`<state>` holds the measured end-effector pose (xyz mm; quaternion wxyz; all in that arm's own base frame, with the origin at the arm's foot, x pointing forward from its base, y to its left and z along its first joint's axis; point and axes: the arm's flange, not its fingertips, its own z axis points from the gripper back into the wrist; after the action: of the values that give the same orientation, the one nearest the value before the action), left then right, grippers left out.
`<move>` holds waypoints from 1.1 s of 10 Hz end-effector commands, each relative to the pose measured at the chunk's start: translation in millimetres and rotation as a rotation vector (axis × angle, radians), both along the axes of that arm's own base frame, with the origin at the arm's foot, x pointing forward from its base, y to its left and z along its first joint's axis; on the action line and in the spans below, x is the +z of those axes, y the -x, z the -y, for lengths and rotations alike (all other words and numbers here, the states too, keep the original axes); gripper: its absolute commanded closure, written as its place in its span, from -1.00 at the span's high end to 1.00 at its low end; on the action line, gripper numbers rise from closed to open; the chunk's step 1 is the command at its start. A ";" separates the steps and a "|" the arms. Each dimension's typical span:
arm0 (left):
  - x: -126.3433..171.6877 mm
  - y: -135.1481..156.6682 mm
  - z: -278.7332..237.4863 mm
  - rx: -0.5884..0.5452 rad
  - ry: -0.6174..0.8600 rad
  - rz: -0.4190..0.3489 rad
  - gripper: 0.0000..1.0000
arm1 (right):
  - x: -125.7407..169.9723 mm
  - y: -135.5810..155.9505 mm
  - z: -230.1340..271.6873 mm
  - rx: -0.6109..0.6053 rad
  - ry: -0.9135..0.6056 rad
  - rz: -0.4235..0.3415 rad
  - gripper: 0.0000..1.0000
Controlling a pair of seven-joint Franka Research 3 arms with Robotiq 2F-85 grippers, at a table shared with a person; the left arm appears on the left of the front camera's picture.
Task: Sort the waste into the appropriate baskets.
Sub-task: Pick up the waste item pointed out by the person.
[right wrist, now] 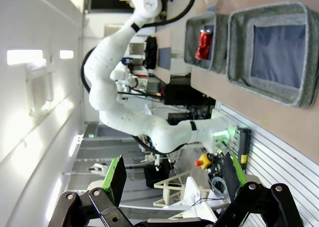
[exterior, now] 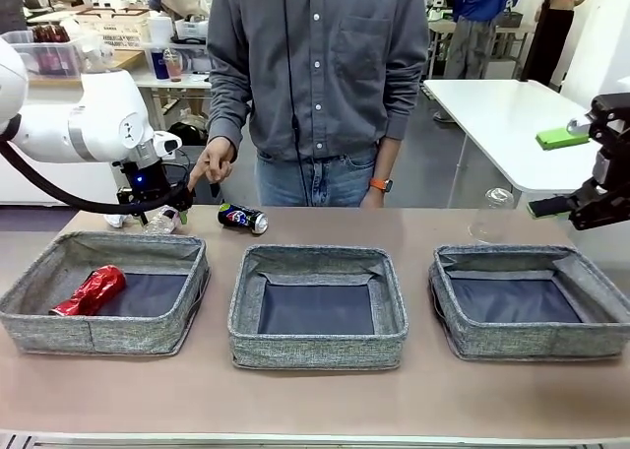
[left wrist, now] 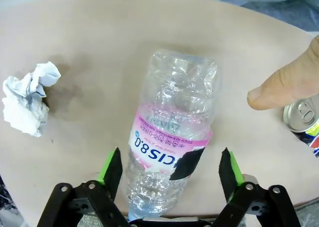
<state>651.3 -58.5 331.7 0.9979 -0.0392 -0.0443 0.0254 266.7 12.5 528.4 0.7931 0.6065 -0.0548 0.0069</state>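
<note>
- A clear plastic bottle with a pink label lies on its side at the far left of the desk, behind the left basket.
- The left tool is lowered over it with its jaws partly open. A green pad stands on either side of the bottle's body, each with a thin gap, so nothing is gripped.
- A crumpled white paper ball sits just left of the bottle, apart from it.
- A person's hand points a finger down at the desk just right of the bottle.
- A dark blue drink can lies on its side to the right of that finger.
- A dented red drink can lies in the left basket.
- The middle basket and right basket show bare dark floors.
- A clear plastic cup stands upside down behind the right basket.
- The right tool hangs above the desk's far right with its jaws wide apart, holding nothing.
</note>
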 end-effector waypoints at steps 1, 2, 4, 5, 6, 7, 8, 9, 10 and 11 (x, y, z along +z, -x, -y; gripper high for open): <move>1.8 -3.4 -2.6 0.012 -0.003 -0.017 -0.17 | 4.5 -1.8 -1.1 -0.001 -0.026 0.013 1.00; 1.3 -3.7 -2.5 0.013 -0.005 -0.015 -1.00 | 4.5 -1.8 -1.1 -0.001 -0.026 0.013 1.00; 0.1 -4.1 -2.1 0.013 -0.011 -0.016 -1.00 | 4.5 -1.8 -1.1 -0.001 -0.026 0.013 1.00; 0.2 -3.9 -1.8 0.010 -0.012 -0.016 -0.72 | 4.5 -1.8 -1.1 -0.001 -0.026 0.013 1.00; 0.0 -3.9 -1.8 0.011 -0.012 -0.014 -0.91 | 4.5 -1.8 -1.1 -0.001 -0.026 0.013 1.00; -0.1 -3.6 -1.8 0.008 -0.013 -0.021 -1.00 | 4.5 -1.8 -1.1 -0.001 -0.026 0.013 1.00; -0.2 -3.4 -1.4 0.017 -0.020 -0.017 -1.00 | 4.5 -1.8 -1.1 -0.001 -0.026 0.013 1.00; 0.6 -2.5 -1.3 0.016 -0.018 -0.016 -1.00 | 4.5 -1.8 -1.1 -0.001 -0.026 0.013 1.00; 1.6 -2.4 -1.8 0.015 -0.014 -0.013 -1.00 | 4.5 -1.8 -1.1 -0.001 -0.026 0.013 1.00; 1.8 -2.5 -2.5 0.018 -0.010 -0.016 -1.00 | 4.5 -1.8 -1.1 -0.001 -0.026 0.013 1.00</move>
<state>653.9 -58.1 337.2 0.9980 -0.0385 -0.0422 0.0254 266.7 12.5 528.4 0.7931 0.6066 -0.0548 0.0069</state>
